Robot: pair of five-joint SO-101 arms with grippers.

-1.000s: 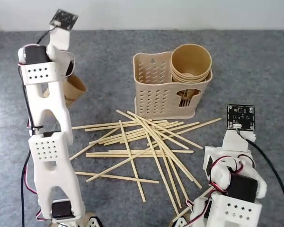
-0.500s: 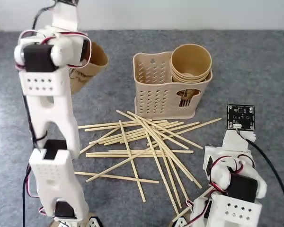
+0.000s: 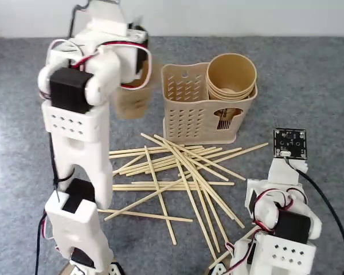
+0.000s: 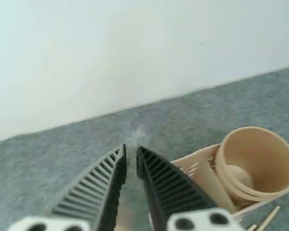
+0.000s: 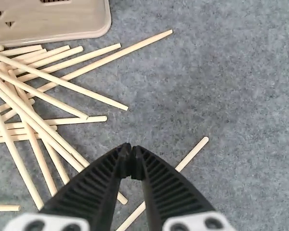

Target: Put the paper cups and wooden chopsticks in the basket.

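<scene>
Left claw (image 4: 130,149): pinching one paper cup (image 3: 129,103) beside the basket (image 3: 186,109).
Right claw (image 5: 131,163): hanging pressed together.
Chopsticks (image 3: 178,172): roughly twenty lying mid-table (image 3: 309,86).

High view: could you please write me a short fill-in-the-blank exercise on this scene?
The left gripper holds a tan paper ___. A stack of tan paper cups stands in the beige perforated plastic ___. Thin wooden ___ lie scattered on the grey table. The right gripper is ___.
Missing: cup; basket; chopsticks; shut.
</scene>
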